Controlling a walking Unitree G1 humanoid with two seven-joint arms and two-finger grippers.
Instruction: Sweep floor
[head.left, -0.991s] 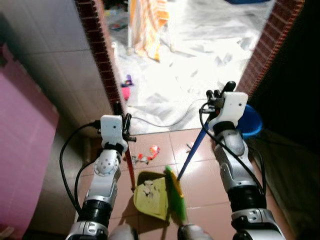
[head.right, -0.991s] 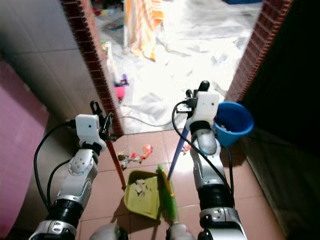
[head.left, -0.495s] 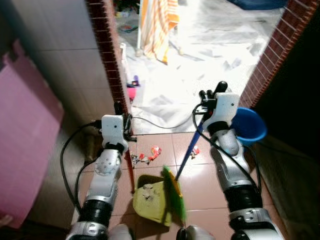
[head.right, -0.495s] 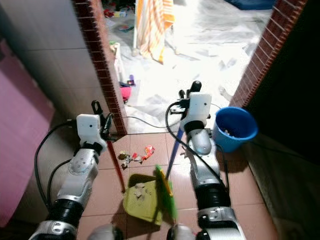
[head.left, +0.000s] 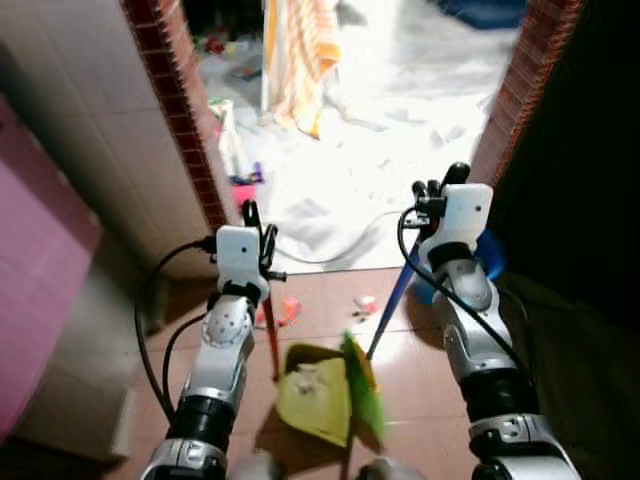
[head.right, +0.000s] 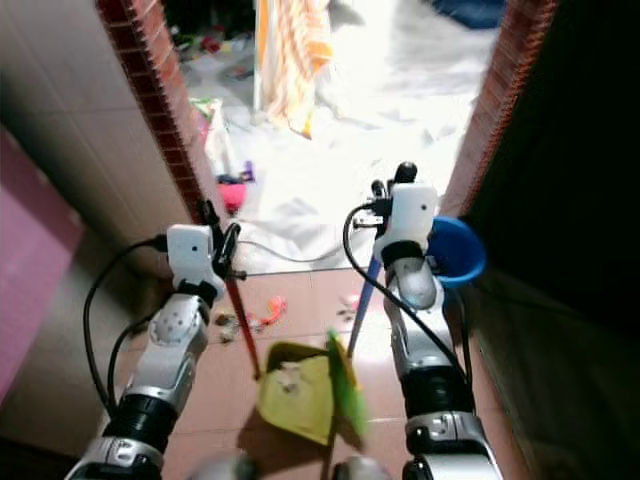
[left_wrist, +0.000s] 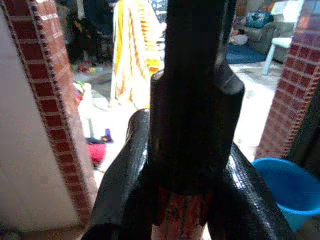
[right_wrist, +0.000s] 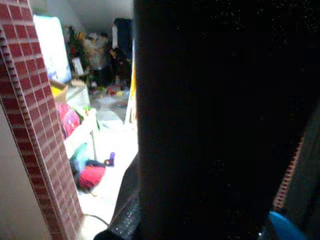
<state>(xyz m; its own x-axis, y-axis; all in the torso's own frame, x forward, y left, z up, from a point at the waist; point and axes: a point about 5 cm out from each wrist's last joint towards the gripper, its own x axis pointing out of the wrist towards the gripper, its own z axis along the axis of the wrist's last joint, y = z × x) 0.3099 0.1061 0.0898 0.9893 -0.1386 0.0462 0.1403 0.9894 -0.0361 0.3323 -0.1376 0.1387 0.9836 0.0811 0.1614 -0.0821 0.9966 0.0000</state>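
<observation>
My left gripper (head.left: 255, 222) is shut on the thin red handle (head.left: 268, 325) of a yellow-green dustpan (head.left: 315, 398) that rests on the brown tiles with some debris in it. In the left wrist view its black fingers (left_wrist: 120, 185) clamp that red handle (left_wrist: 182, 212). My right gripper (head.left: 440, 188) is shut on the blue handle (head.left: 392, 300) of a broom whose green bristles (head.left: 365, 395) stand at the dustpan's right edge. Red and white litter (head.left: 285, 312) lies just beyond the dustpan, with another scrap (head.left: 365, 300) near the broom handle.
A doorway between two brick pillars (head.left: 165, 110) (head.left: 512, 85) opens onto a bright marble floor. A blue bucket (head.right: 455, 250) stands behind my right arm. A cable (head.left: 340, 245) crosses the threshold. An orange striped cloth (head.left: 298, 50) hangs beyond. A pink panel (head.left: 35, 300) is at my left.
The whole view has swung and blurred a little, so the camera moved. Both grippers keep the same hold on their handles, with dustpan and broom still side by side.
</observation>
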